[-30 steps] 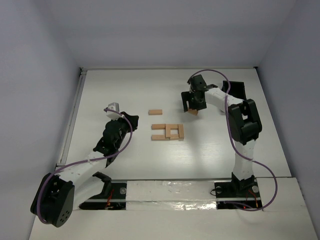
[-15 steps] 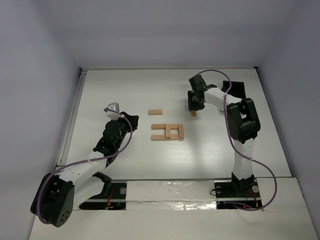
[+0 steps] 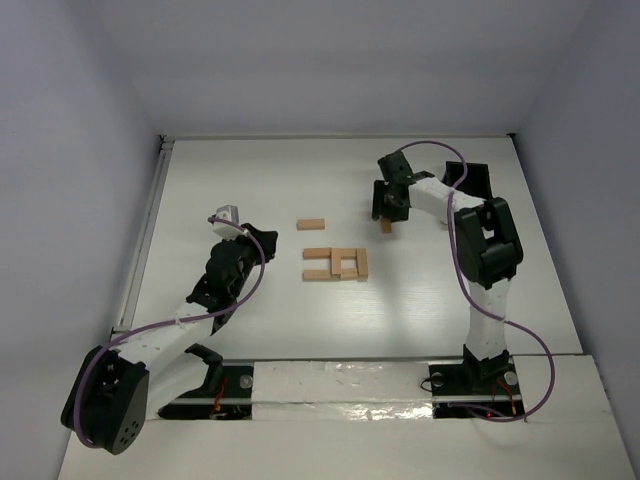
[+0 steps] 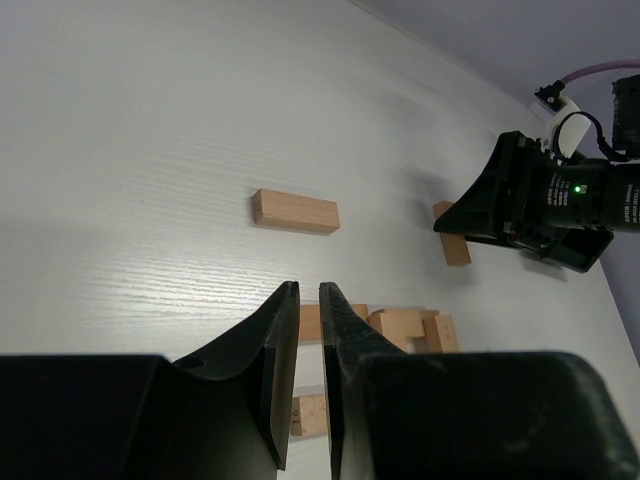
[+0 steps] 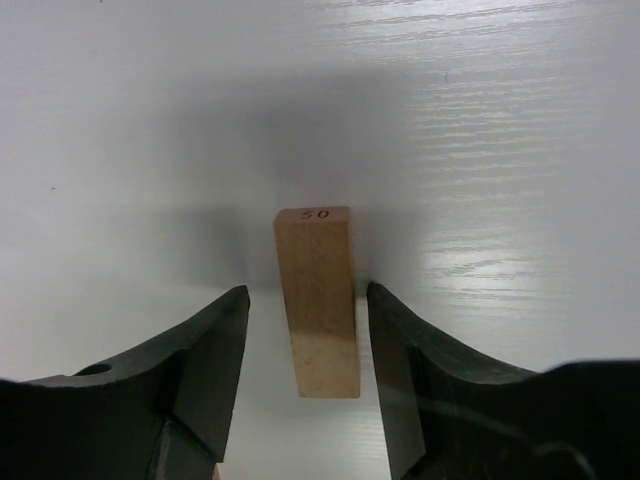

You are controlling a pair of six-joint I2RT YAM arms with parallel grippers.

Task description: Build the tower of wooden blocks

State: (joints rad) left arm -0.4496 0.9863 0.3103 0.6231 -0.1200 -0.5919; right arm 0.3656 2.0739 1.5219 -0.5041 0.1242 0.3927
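Note:
Several tan wooden blocks lie flat in a low square layer, the tower base [image 3: 337, 263], at the table's middle; it also shows in the left wrist view [image 4: 400, 325]. One loose block [image 3: 311, 224] lies behind it, also in the left wrist view [image 4: 294, 211]. Another block [image 3: 386, 227], marked "50" [image 5: 315, 250], lies on the table between the fingers of my right gripper [image 3: 387, 214]. That gripper [image 5: 306, 290] is open, with a gap on each side of the block. My left gripper [image 3: 256, 240] is left of the base, shut and empty [image 4: 307, 287].
A white table [image 3: 250, 180] with a rail along its left edge [image 3: 150, 220]. The right arm's black body [image 4: 540, 205] stands beyond the blocks in the left wrist view. Purple cables [image 3: 460, 250] run along both arms.
My right gripper has come down around the loose block at the right and its jaws have drawn closer to it. The left arm has not moved.

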